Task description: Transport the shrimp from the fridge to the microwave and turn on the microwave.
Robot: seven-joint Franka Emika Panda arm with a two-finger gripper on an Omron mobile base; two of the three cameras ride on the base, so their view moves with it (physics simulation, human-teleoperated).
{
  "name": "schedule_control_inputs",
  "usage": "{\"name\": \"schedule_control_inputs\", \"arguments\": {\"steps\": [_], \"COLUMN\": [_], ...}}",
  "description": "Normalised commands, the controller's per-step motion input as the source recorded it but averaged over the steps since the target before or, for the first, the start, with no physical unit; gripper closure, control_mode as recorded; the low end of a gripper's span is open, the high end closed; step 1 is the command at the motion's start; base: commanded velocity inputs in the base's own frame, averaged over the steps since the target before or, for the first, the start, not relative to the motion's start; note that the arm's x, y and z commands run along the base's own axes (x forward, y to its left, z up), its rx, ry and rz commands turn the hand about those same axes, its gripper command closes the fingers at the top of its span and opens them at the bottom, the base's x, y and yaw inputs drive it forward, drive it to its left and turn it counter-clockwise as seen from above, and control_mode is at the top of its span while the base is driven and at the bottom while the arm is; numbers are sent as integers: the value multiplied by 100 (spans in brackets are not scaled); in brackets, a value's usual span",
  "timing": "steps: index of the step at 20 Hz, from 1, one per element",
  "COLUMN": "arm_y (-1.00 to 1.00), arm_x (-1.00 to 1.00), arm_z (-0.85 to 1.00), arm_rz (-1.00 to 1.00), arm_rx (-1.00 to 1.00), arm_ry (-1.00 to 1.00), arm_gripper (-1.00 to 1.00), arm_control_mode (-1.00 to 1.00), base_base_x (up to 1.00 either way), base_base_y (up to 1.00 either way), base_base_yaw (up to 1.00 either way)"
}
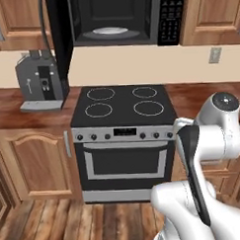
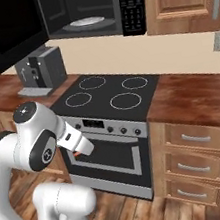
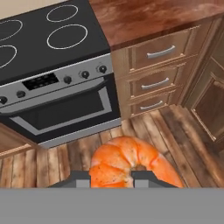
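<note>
One microwave [image 1: 117,18], one stove [image 1: 124,141] with four burner rings, and one coffee machine [image 1: 40,81]. One shrimp [image 3: 131,164]. Three drawers [image 2: 199,163] beside the stove.

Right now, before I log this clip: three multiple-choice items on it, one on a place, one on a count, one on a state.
1. Where is the shrimp?
A. between the gripper fingertips
B. on the stove
C. on the floor

2. How many burner rings does the stove show?
A. two
B. four
C. six

3. The microwave door is:
A. shut
B. missing
C. open

Key: 1 A, hand view shows it clamped at the fingertips; 2 B, four white rings on the cooktop; 3 C, the door swings left and the glass plate inside shows.
</note>
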Motion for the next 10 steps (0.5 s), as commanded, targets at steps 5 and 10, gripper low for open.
{"name": "schedule_control_inputs", "arguments": {"steps": [5, 10], "arm_y": [0, 0], "arm_x": [0, 0], "arm_z": [0, 0], "arm_rz": [0, 0], "arm_rx": [0, 0], "arm_ry": [0, 0], "arm_gripper": [100, 100], "arm_control_mode": [100, 100], "base_base_x": [53, 51], "base_base_y": [4, 13], "base_base_yaw": [16, 10]}}
